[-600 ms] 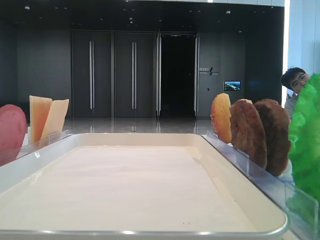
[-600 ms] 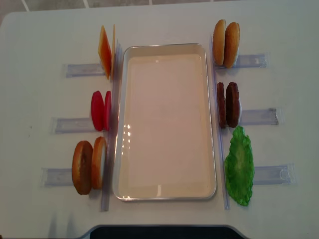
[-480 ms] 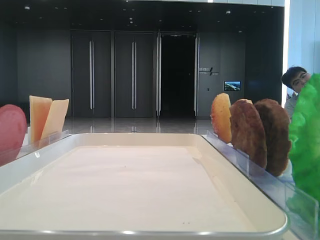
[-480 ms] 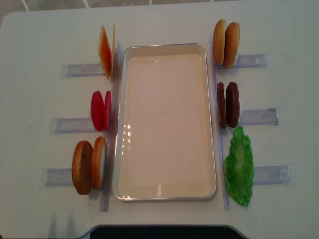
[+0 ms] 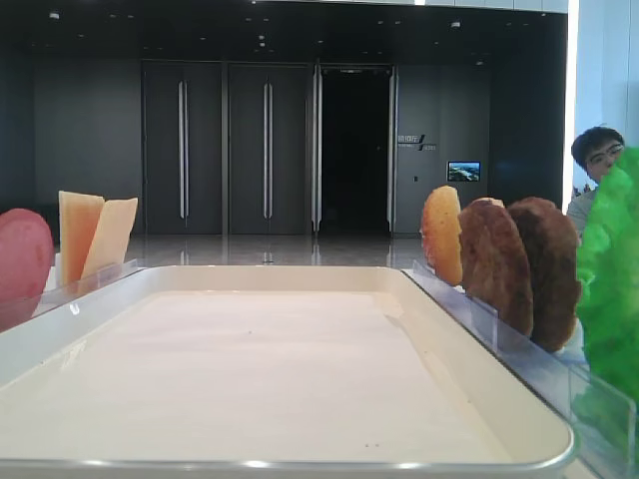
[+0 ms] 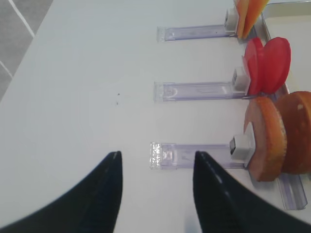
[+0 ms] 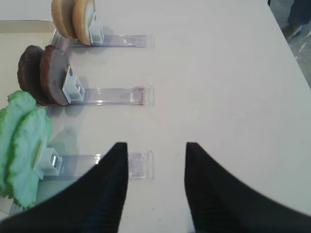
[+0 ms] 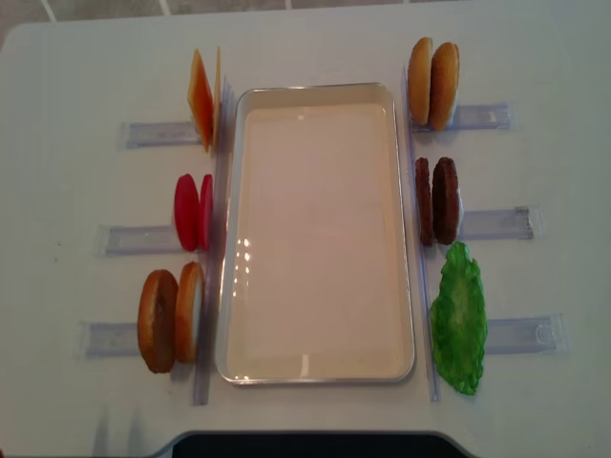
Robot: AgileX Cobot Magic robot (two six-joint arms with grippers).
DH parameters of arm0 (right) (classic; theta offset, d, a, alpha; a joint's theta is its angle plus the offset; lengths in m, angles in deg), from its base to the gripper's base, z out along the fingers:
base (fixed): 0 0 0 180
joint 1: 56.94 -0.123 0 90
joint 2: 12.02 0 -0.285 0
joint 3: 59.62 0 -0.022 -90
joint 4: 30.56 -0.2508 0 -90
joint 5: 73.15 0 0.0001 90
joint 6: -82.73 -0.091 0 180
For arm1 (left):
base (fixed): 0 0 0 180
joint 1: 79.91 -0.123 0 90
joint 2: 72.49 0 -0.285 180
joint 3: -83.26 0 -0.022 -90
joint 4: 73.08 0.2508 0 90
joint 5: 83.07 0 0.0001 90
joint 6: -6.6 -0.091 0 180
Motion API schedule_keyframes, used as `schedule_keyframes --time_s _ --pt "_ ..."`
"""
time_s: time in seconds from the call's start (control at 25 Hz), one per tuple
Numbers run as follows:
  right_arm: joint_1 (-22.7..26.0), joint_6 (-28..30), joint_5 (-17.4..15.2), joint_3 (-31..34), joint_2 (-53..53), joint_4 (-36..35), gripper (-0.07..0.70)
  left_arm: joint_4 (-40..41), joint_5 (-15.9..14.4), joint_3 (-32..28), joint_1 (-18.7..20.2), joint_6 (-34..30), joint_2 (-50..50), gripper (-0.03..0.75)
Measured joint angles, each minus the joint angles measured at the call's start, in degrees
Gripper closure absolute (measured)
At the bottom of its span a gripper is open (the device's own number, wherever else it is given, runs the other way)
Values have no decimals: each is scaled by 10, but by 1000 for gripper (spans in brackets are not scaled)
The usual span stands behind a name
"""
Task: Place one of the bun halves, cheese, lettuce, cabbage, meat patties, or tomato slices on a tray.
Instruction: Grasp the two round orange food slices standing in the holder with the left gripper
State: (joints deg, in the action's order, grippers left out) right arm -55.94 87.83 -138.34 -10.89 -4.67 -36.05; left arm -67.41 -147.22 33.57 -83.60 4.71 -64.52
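While pincers [image 6: 155,189] gape, buns [image 6: 279,138] sit beside.

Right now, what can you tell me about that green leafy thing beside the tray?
The lettuce is bright green, frilly and crinkled, and looks like plastic. The wrist view shows two leaves standing on edge, side by side, propped by a white clip on a clear holder. It sits along the right side of the tray, nearest the robot, just below the patties. Nothing grips it.

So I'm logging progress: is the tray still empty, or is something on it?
Empty. The tray shows only bare white floor; bun halves stand beside it.
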Motion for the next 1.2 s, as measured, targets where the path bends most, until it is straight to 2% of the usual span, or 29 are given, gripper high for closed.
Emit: schedule_keyframes --time_s 0.28,0.76,0.84,1.08,1.2 --pt "0 0 0 0 0 0 336 -23 -4 31 0 19 118 349" --pt "0 0 0 0 0 0 335 -34 -4 115 0 31 423 349" --pt "0 0 0 0 0 0 335 -35 3 143 0 39 491 349" --pt "0 0 0 0 0 0 335 -35 11 186 0 43 586 349" --pt "0 0 0 0 0 0 335 -32 28 201 0 54 623 349"
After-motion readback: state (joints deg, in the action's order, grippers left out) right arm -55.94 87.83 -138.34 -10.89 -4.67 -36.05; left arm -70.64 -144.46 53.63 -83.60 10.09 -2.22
